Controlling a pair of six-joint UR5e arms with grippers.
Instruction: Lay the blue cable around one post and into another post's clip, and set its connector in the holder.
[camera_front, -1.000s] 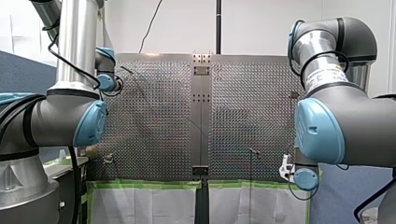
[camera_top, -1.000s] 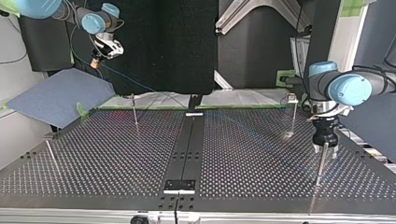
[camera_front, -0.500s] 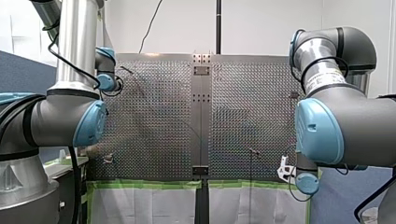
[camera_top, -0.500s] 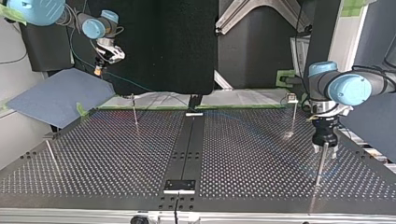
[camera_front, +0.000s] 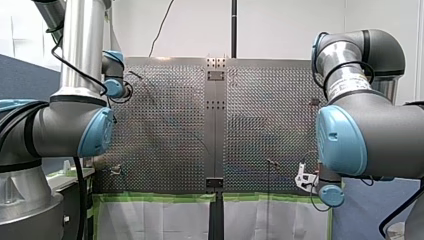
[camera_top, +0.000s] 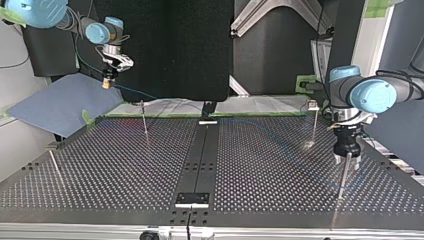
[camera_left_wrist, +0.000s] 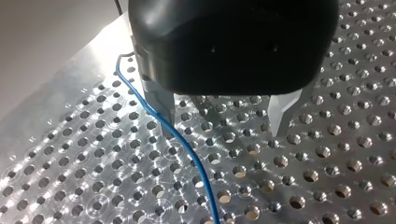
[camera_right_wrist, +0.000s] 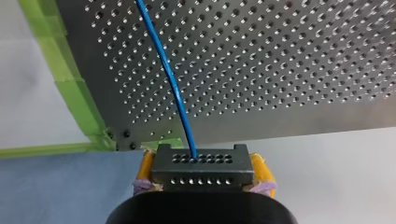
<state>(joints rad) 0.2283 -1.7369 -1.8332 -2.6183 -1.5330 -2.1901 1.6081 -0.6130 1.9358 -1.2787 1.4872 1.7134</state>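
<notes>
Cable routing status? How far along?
Done: my right gripper holds the connector, high off the table. In hand: blue cable trails over it past my open left gripper. Left: wrap a post, clip it, seat the connector; none looks done.

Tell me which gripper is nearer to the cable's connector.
Right. My right gripper clamps the connector between its yellow pads; my left gripper hangs far off, across the table.

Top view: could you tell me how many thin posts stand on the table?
4: leaning post at the view's left edge; far post left of centre; clip-topped post at right; near post by my left gripper. None looks hidden.
</notes>
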